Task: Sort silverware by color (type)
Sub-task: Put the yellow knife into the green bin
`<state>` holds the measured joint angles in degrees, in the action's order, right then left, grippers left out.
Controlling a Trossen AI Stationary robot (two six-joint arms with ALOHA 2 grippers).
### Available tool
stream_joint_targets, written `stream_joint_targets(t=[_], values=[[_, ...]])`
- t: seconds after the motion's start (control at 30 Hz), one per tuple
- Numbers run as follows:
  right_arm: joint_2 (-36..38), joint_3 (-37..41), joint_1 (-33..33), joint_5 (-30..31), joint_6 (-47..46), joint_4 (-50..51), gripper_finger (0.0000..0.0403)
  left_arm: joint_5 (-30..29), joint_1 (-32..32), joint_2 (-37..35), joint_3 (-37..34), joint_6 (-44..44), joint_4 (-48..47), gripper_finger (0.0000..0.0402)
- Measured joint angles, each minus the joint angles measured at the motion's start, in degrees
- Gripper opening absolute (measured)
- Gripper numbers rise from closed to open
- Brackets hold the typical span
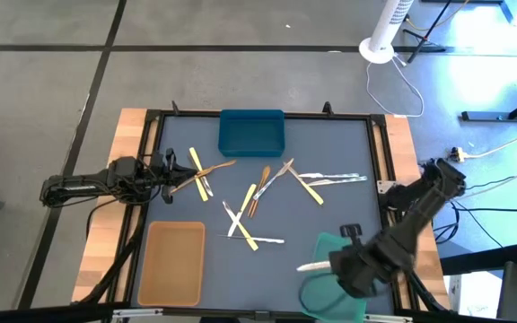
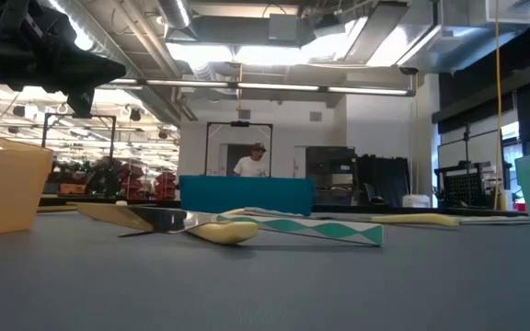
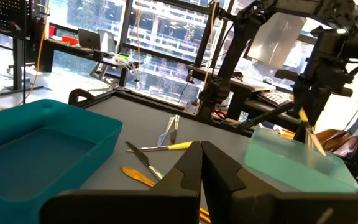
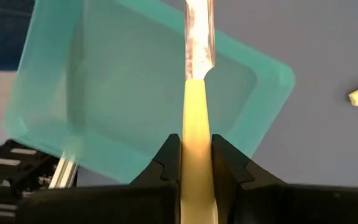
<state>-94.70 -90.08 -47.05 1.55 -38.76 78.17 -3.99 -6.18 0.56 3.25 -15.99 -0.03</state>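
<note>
A pale-yellow-handled knife (image 4: 197, 99) is clamped by its handle in the right tool (image 4: 196, 163), the silvery blade running straight out ahead of the fingers, in line with the arm. It hangs directly over the green tray (image 4: 73, 68), which sits at the counter's near right corner, so the coming release looks like a short drop rather than a reach. In the high view the blade points left from the tool across the tray's left edge. The remaining silverware (image 1: 257, 193) lies scattered mid-counter, between the blue tray (image 1: 251, 132) at the far side and the tan tray (image 1: 170, 262) near left. The left tool (image 1: 165, 172), fully shut and empty, waits at the left edge.
</note>
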Motion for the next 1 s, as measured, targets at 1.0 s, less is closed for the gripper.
stream_joint_targets(t=[1.0], values=[[-8.7, 0.1, -3.1, -4.1, 24.5, -0.3, 0.0037, 0.0, 0.0, 0.0, 0.0, 0.0, -1.0, 0.0]])
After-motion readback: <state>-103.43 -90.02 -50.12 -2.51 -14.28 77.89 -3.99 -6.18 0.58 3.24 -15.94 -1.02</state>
